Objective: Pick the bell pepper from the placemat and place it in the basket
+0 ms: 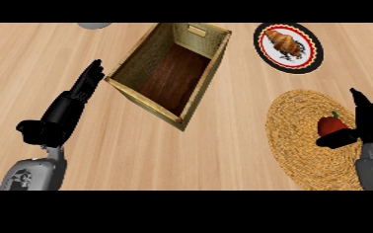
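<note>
A red bell pepper point(331, 126) with a green stem lies on a round woven placemat point(302, 143) at the right. My right hand point(359, 128) is at the pepper's right side, fingers pointing up past it and the thumb reaching under its lower edge; the fingers are not curled round it. The open rectangular basket point(124, 86), with a dark brown floor and woven walls, stands at the upper middle. My left hand point(69, 106) rests open at the left, fingertips close to the basket's left corner.
A round plate point(315, 59) with a red and black rim carries a croissant point(284, 43) at the upper right, behind the placemat. A grey round object point(95, 25) peeks in at the top left edge. The counter is light wood.
</note>
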